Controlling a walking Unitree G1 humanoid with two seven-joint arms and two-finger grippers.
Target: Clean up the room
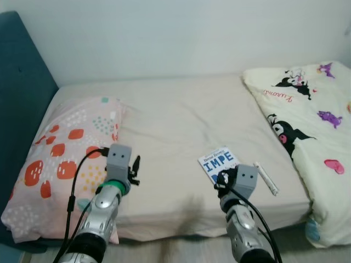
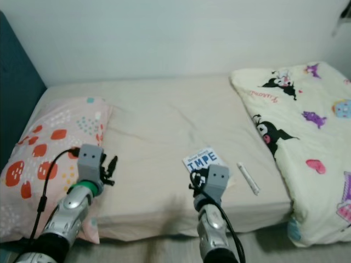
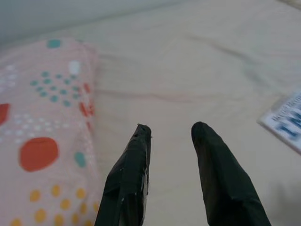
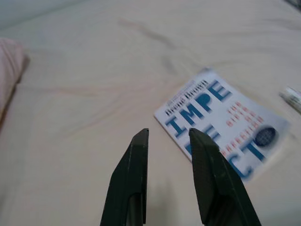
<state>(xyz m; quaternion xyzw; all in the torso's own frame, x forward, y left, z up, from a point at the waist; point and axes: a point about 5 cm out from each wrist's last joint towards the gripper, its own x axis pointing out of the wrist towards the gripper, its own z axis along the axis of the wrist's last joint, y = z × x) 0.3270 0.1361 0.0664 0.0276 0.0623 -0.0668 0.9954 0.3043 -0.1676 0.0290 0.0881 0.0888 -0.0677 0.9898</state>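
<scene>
A white book with blue letters (image 1: 217, 159) lies flat on the beige mattress (image 1: 181, 126) near its front edge. Just right of it rests a small white tube (image 1: 266, 178). My right gripper (image 4: 168, 133) hovers a little above the sheet at the book's near left corner, open with a narrow gap and nothing between its fingers. My left gripper (image 3: 171, 128) is open and empty too, held over the sheet beside the pink spotted pillow (image 1: 66, 156). Seen from the head, the left gripper (image 1: 134, 169) is at the pillow's right edge.
A cream blanket with cartoon prints (image 1: 310, 120) is bunched over the bed's right side and hangs past the front edge. A dark blue headboard (image 1: 22, 98) stands at the left. A white wall (image 1: 181, 38) runs behind the bed.
</scene>
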